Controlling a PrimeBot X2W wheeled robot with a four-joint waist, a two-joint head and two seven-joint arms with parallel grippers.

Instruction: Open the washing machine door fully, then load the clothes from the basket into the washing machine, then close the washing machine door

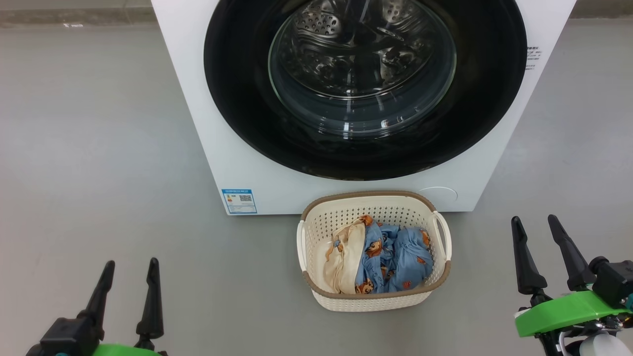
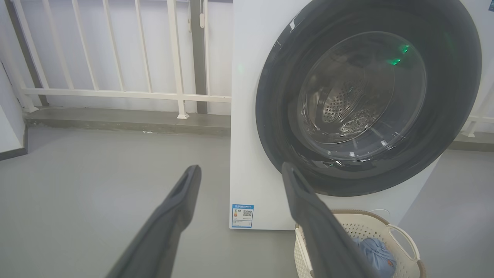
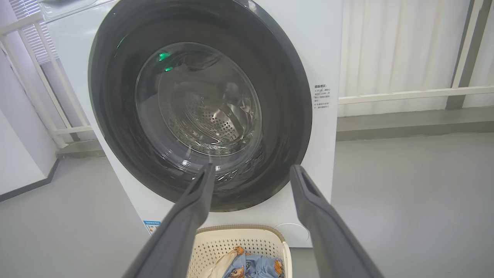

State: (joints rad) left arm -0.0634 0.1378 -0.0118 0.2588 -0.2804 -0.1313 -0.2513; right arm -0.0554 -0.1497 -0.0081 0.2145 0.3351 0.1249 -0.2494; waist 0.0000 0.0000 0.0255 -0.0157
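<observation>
Here, white washing machine (image 1: 198, 99) with its black-rimmed door (image 1: 237, 99) shut, blue-white label (image 1: 239, 200) with QR code low on its front, print too small to read, basket (image 1: 376, 301) on floor (image 1: 99, 148) just before it holding the clothes (image 1: 395, 257), left gripper (image 1: 132, 263) and right gripper (image 1: 534, 219) both spread wide, empty

grey floor (image 1: 99, 148) – washing machine (image 1: 237, 163), basket (image 1: 373, 299)
</observation>
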